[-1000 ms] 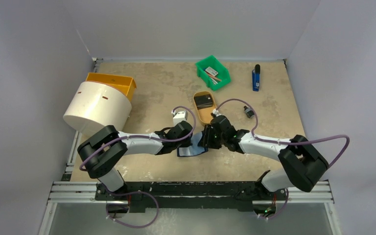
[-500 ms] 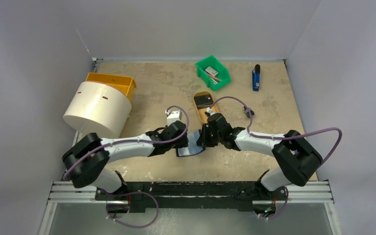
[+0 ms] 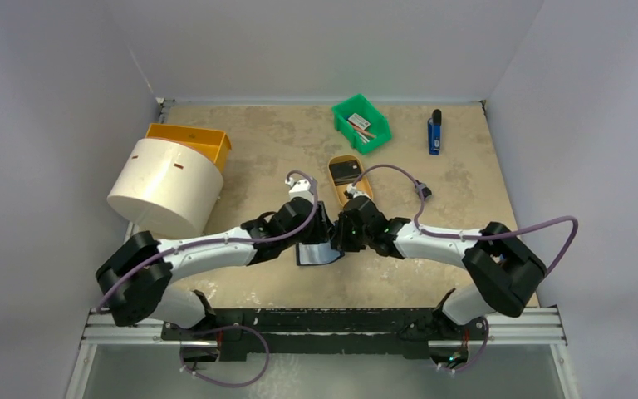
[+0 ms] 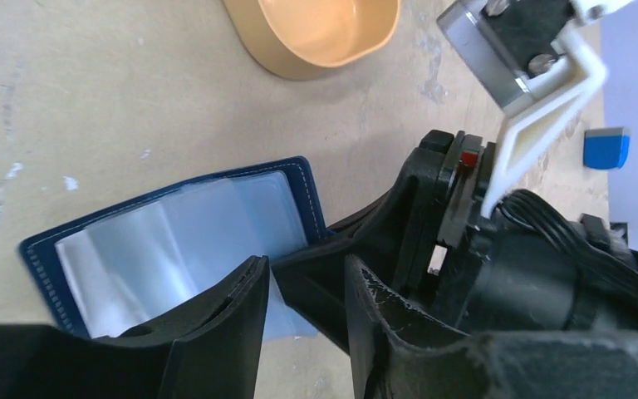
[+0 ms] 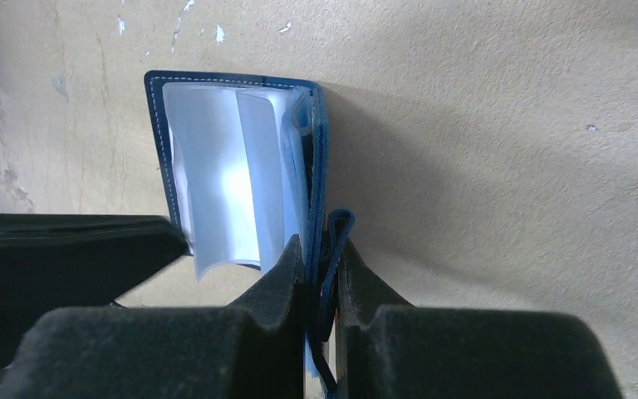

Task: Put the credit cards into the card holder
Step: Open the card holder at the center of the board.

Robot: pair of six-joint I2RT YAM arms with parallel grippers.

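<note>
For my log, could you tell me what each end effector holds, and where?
The right end effector pinches the small navy-blue folding card holder by its cover's edge; the left end effector holds nothing.

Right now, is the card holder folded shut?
No: the card holder is open, clear sleeves showing, with one navy cover pinched in the right gripper.
</note>
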